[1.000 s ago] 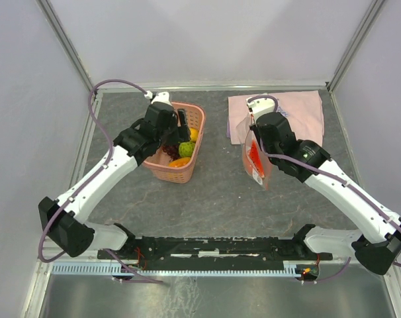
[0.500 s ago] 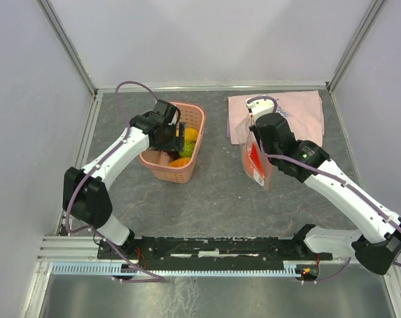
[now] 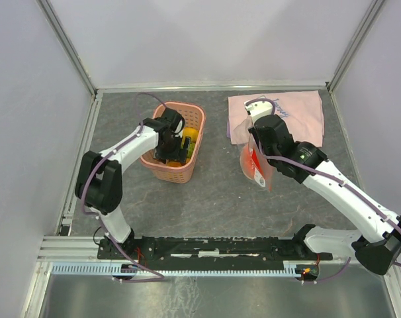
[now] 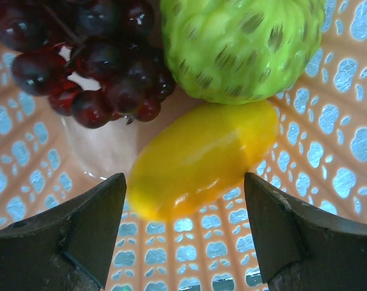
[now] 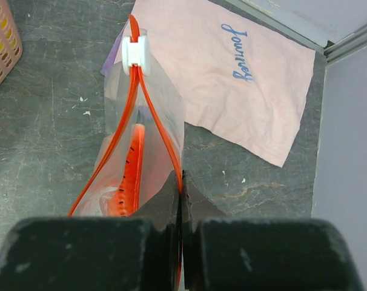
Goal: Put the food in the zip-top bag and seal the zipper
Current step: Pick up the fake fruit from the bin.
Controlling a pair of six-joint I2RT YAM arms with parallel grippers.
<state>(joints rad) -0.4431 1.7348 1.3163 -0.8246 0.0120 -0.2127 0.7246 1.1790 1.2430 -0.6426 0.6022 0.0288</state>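
At the left, one pink basket (image 3: 176,173) is seen on the counter (image 3: 214,192). The left claw (image 4: 185,206) is held inside it, spread wide and grasping nothing. Four fruits are counted there: one yellow mango (image 4: 201,159) just ahead of the claw, another yellow fruit farther back, one bumpy green fruit (image 4: 241,45) and one bunch of dark grapes (image 4: 92,54). The last two are cut off by the top edge of the wrist view. From above, the basket's contents are largely hidden by the arm.

To the right, one zip-top bag (image 5: 165,115) is held with its mouth parted, and the right claw (image 5: 181,182) is clenched on one side of the zipper (image 5: 156,127). One watermelon slice (image 5: 130,163) is seen inside the bag, its lower end hidden behind the claw. One pink cloth (image 5: 244,91) is laid beyond the bag.
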